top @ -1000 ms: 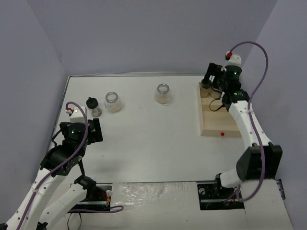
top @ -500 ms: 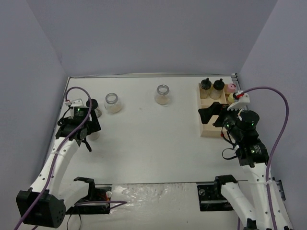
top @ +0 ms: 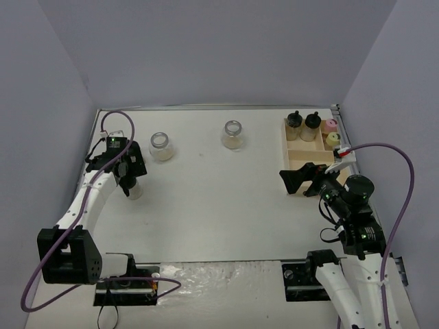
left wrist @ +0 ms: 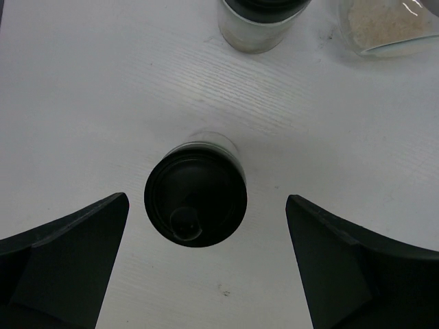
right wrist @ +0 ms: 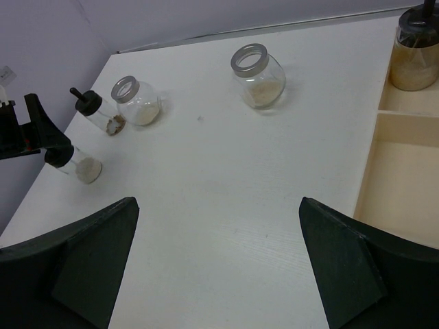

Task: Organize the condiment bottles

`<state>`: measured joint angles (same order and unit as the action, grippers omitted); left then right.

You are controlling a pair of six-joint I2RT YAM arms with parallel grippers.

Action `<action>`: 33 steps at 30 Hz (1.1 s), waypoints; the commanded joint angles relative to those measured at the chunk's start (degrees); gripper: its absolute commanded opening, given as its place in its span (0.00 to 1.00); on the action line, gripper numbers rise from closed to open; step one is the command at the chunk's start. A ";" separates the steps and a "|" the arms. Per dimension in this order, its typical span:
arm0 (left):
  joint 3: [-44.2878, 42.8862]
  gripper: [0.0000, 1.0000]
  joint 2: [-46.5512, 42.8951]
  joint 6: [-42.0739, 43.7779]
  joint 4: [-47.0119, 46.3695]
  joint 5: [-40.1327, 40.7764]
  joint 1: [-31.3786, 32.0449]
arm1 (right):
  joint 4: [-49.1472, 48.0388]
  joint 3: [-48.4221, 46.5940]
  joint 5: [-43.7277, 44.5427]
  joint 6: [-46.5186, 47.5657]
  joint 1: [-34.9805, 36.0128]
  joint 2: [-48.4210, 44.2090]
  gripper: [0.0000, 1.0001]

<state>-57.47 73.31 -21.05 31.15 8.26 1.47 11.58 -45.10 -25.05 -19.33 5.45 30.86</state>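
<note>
Left claw (left wrist: pixel 207 200) (gaping, empty) hangs over a black-capped jar (left wrist: pixel 195 204), second jar (left wrist: pixel 259 26) close beyond.

White table (top: pixel 206 212): jars (top: pixel 162 146), tray (top: pixel 302 155) (wooden)

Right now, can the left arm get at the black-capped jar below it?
Probably yes: the left gripper hangs open over the black-capped jar, a finger on each side, and the next jar stands apart.
</note>
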 commanded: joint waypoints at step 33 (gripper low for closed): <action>-20.83 0.00 14.01 -4.30 0.92 -3.02 29.74 | 3.26 -0.60 -2.53 3.54 0.19 -5.23 1.00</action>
<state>-69.77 82.82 -23.14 33.98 3.39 25.01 16.28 -44.47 -26.43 -17.46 5.45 25.68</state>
